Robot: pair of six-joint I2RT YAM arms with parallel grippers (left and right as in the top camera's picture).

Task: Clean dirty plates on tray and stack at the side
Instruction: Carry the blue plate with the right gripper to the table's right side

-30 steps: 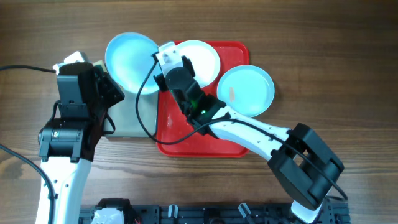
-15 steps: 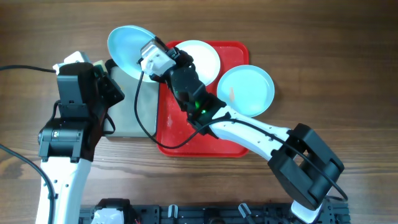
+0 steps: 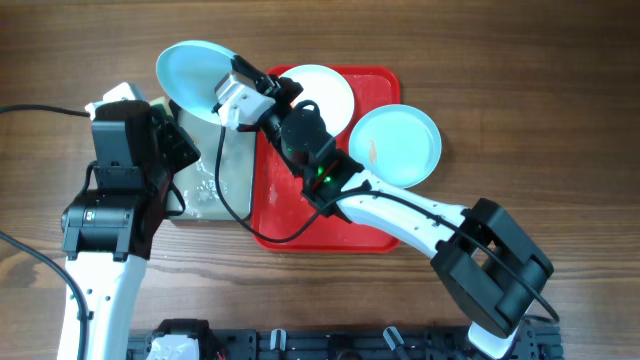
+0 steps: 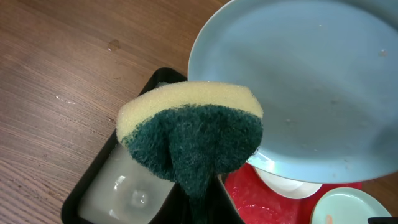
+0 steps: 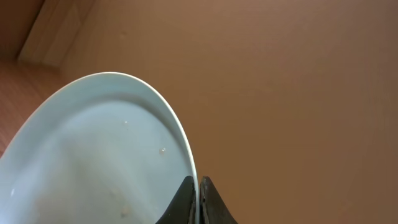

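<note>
The right fingers (image 5: 184, 202) were fully closed on the rim of the held turquoise plate (image 3: 193, 78), one finger on each face, with the plate extending toward 10 o'clock from the grip in the overhead view. The plate was tilted, clear of the red tray (image 3: 300, 215), above the far end of the dark tray (image 3: 215, 185), which held water. The left fingers (image 4: 208, 210) were closed on a sponge (image 4: 193, 134), scouring side toward the camera; it stood close to the plate's lower rim at about 7 o'clock, contact not determinable. The white plate (image 3: 325, 90) lay on the red tray at 12 o'clock, and the second turquoise plate (image 3: 400, 145), showing an orange smear, overhung its 2 o'clock edge above the counter (image 3: 500, 60). The plate is judged rigid, light, probably breakable, and slippery when wet. A rim pinch offers little resistance to twisting, so sponge pressure should be applied near the gripped edge.
</note>
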